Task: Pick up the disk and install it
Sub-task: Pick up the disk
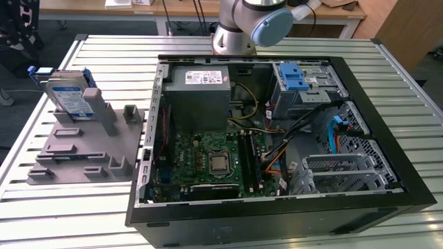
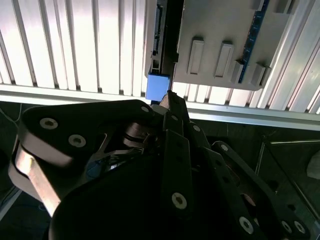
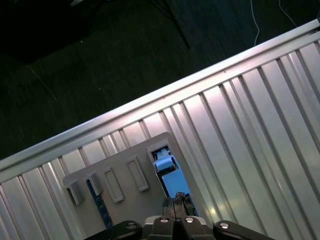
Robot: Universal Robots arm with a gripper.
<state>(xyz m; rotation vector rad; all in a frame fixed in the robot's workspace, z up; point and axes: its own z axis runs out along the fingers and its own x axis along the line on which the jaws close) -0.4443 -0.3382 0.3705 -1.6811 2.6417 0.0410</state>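
A slatted metal counter (image 1: 277, 44) carries everything. Most of it is taken up by an open black computer case (image 1: 387, 155) lying on its side, with a green motherboard (image 1: 207, 155), a grey power supply box (image 1: 201, 91) and a metal drive cage with a blue latch (image 1: 299, 78) inside. The base of the arm (image 1: 239, 26) rises from the counter just behind the case.

Towards the exterior view's left, beside the case, sits a grey slotted fixture (image 1: 76, 150). The disk (image 1: 69, 98) stands upright on edge in one of its slots (label facing the camera, blue rails around its edges), well apart from the drive cage.

In both wrist views the disk (image 2: 167, 40) (image 3: 167, 172) is seen edge-on in the fixture, from above. The pincer (image 2: 170, 97) (image 3: 176, 202) hangs over it with its fingers drawn together and nothing between them. Its tips line up with the disk's blue end, though whether they touch it cannot be told.
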